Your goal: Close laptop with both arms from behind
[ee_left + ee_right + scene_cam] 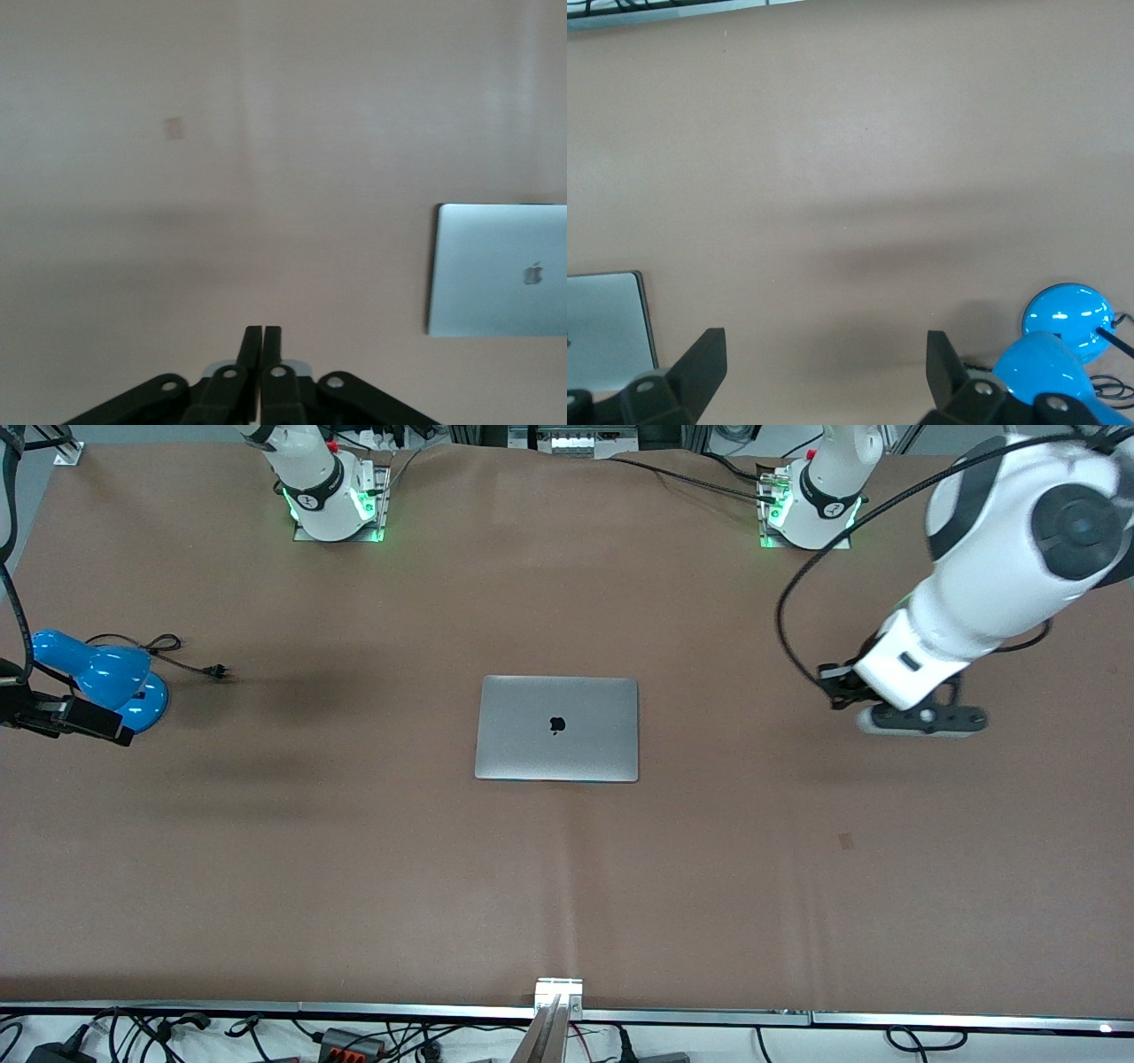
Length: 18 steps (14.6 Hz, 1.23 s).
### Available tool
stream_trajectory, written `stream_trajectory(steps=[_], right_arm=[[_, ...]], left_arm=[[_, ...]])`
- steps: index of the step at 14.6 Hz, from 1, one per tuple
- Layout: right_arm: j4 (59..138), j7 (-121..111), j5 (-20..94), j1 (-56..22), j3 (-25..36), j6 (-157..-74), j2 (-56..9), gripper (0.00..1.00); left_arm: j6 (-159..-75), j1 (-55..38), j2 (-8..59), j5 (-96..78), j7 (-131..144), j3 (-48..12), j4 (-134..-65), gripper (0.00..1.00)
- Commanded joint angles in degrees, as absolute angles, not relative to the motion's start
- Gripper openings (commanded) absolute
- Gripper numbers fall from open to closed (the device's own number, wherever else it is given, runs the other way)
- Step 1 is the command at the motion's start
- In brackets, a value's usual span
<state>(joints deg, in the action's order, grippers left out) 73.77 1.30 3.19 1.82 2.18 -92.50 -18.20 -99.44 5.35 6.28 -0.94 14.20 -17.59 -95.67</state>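
Laptop [556, 729] lies shut: stiff, thin, slippery lid; push near edges, never pinch. My left gripper [261, 352] clenched empty; right gripper [824, 376] spread, empty.

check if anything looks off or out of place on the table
Nothing looks damaged or spilled. The laptop lies shut and square mid-table. The one oddity is a blue desk lamp standing upright toward the right arm's end, its plug loose on the table.
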Motion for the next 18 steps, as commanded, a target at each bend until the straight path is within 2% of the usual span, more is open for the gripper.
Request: stream_trajectory(steps=[1, 2, 3, 4, 5, 7, 9, 11, 15, 18], right_arm=[[80.9, -2.2, 1.9, 2.9, 1.3, -94.6, -12.6, 1.00], [84.2, -2.1, 0.3, 2.7, 1.2, -96.1, -10.2, 1.00], [88.8, -2.0, -1.8, 2.5, 1.1, -98.4, -7.3, 1.00], [93.3, -1.9, -2.5, 2.4, 1.1, -101.3, -4.5, 1.00], [98.0, -1.7, -2.5, 2.4, 1.0, -103.7, -1.5, 1.00], [100.8, -2.3, -2.5, 2.4, 0.9, -103.7, 0.8, 1.00], [100.3, -2.3, -2.5, 2.4, 0.7, -101.6, 0.8, 1.00], [100.0, -2.4, -2.5, 2.4, 0.7, -100.9, 0.9, 1.00], [98.2, -3.1, -2.2, 2.4, 0.7, -98.3, 0.3, 1.00], [97.7, -3.1, -1.8, 2.5, 0.8, -98.1, 0.2, 1.00]], left_arm=[[-98.1, 4.2, 4.5, -1.8, 11.9, -13.4, -96.1, 0.34], [-97.7, 4.3, 3.9, -1.7, 12.0, -12.9, -96.2, 0.49], [-97.4, 4.3, 3.8, -1.7, 12.2, -12.7, -96.5, 0.91], [-97.3, 4.3, 3.8, -1.7, 11.7, -11.5, -96.8, 1.00], [-97.1, 4.2, 3.8, -1.7, 11.6, -10.6, -96.8, 1.00], [-94.5, 4.2, 3.6, -1.8, 11.7, -10.0, -96.5, 1.00], [-92.5, 4.1, 3.6, -1.8, 12.0, -9.6, -96.5, 1.00], [-93.0, 4.0, 3.7, -2.5, 11.7, -6.2, -96.1, 1.00], [-94.7, 3.8, 3.7, -2.4, 11.8, -6.3, -95.8, 1.00], [-94.0, 4.0, 4.7, -2.4, 12.7, -6.9, -93.2, 1.00]])
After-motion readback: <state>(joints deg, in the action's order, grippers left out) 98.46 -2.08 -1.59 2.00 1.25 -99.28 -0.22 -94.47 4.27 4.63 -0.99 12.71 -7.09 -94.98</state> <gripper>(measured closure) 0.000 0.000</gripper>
